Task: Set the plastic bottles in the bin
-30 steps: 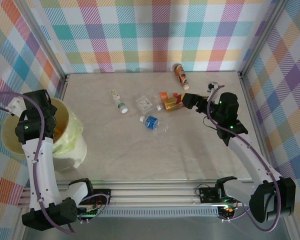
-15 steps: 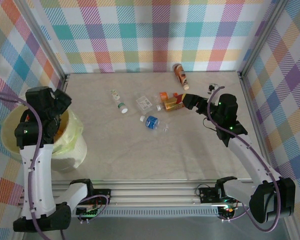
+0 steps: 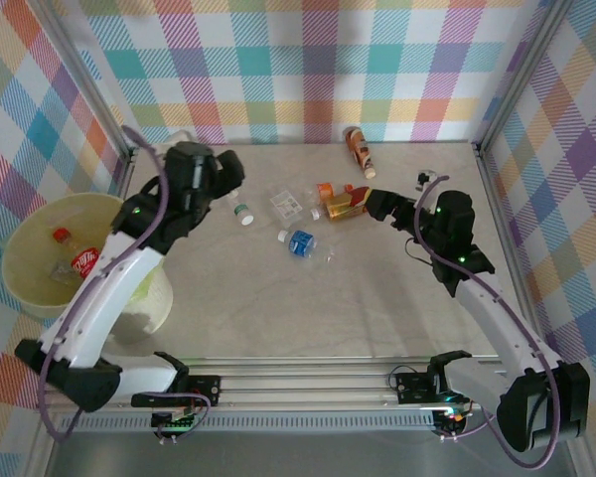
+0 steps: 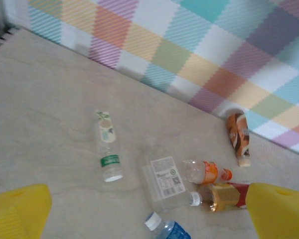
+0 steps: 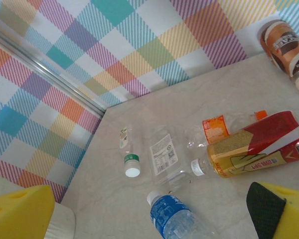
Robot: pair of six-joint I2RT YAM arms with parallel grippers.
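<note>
Hovering empty with fingers spread, left gripper [image 3: 230,177] and right gripper [image 3: 370,204] are flanking the bottles [image 3: 301,241] lying on the table [image 3: 278,308], well apart from the bin [image 3: 25,298]; pickup is pending, requiring a descent and closing around one.

The work area is enclosed on three sides by walls [image 3: 308,60] covered in pastel plaid cloth. A pale, marbled beige tabletop [image 3: 258,298] is bounded at its near edge by aluminium framing [image 3: 308,380]. Everything is lit softly and evenly.
</note>
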